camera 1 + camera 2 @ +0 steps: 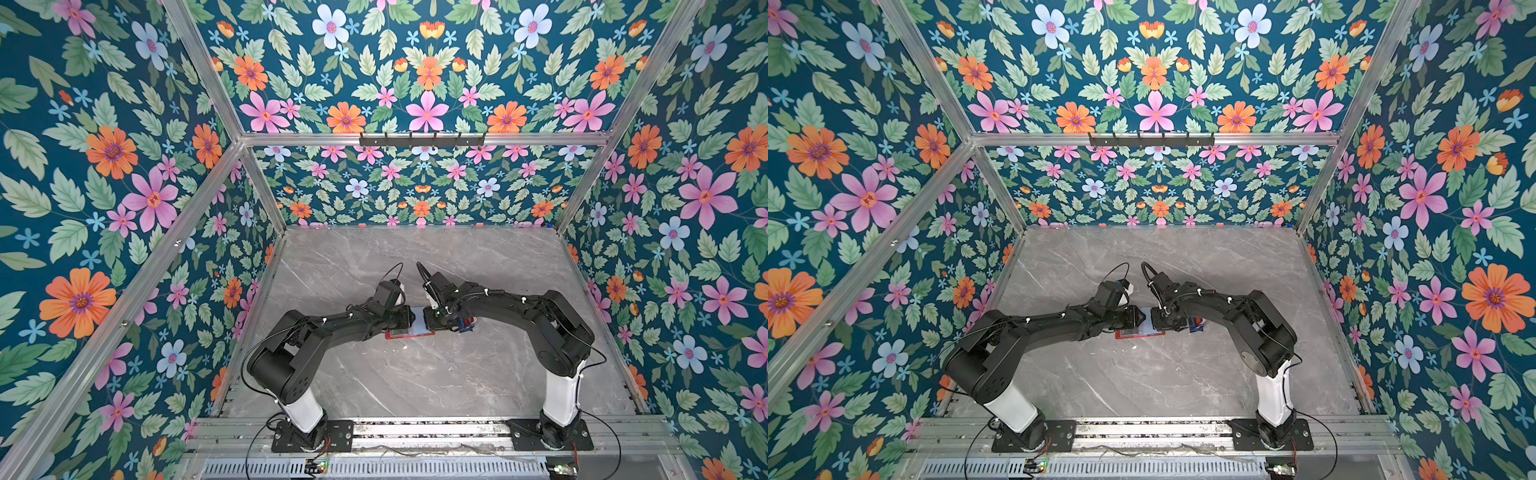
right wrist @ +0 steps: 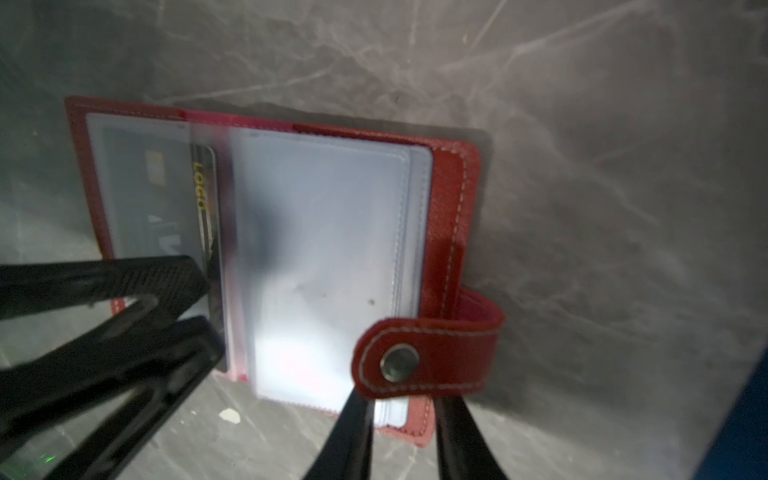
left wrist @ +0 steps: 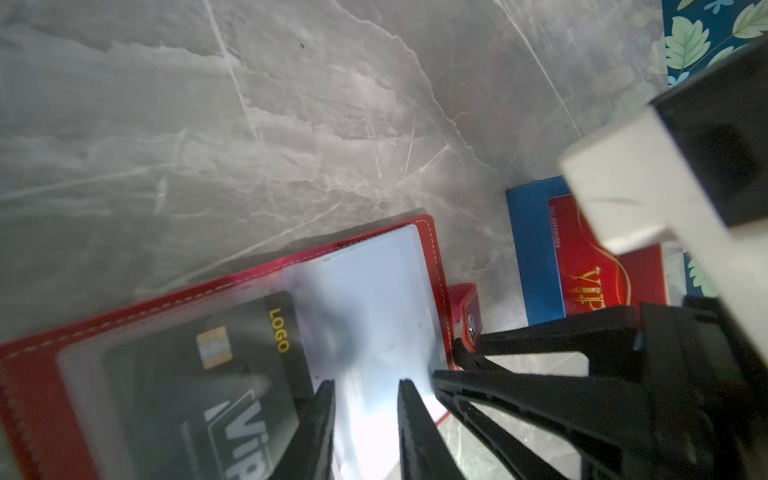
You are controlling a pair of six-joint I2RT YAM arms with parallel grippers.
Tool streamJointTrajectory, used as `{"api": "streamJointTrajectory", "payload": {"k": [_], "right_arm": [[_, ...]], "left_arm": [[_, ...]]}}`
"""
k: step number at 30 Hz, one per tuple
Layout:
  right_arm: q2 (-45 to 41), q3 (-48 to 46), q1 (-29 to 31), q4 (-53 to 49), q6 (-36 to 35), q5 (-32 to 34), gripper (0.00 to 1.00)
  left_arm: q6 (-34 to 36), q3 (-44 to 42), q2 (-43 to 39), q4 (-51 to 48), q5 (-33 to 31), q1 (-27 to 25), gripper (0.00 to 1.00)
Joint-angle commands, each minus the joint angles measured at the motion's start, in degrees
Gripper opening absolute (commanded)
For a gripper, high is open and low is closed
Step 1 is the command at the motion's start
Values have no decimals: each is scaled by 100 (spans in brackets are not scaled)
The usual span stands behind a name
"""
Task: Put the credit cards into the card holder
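- Wallet (image 2: 453,199): lies open on the tabletop (image 1: 415,382) between the two arms, with its snap tab (image 2: 428,357) folded over the outer edge.
- Dark card (image 3: 166,395): mostly inside the clear sleeve (image 2: 124,174) of one page. A strip bearing "LOGO" sticks out at the sleeve mouth.
- Left gripper (image 3: 366,384): at the card's free end, fingers a little apart with pale sleeve showing between them, pinching nothing visible.
- Right gripper (image 2: 399,411): fingertips straddle the wallet's edge under the tab. Whether they clamp it cannot be told.
- Step, as judged: seating the dark card. The next move calls for a short push along the sleeve with the wallet steadied.
- Red card (image 3: 590,266): not yet placed, lying in a blue tray (image 3: 534,249) just beside the wallet.
- Views: only the left wrist view shows the red card plainly. The right wrist view best shows the tab's stud and the stacked sleeves. In both top views the arms hide most of the wallet.
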Motion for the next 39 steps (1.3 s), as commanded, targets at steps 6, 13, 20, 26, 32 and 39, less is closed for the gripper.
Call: {"api": "streamJointTrajectory", "payload": {"k": [6,13,20,26,32,39], "right_arm": [[-30,-94,11,-145,140,-111,27],[-38,-110,12,-126,149,-111,27],[-21,-113,12,-97,156,-120,27],[-21,-110,12,-74,165,-128,27],[-150,-152,11,-46,192,-17,27],[-600,-411,12,192,324,284,27]], "left_arm": [[-72,56,190,241,197,4,26],[-103,71,273,251,204,3,25],[-159,98,402,273,266,-1,25],[-201,89,430,357,346,-2,15],[-232,57,363,339,281,-3,0],[-207,-3,135,195,44,-8,0]]}}
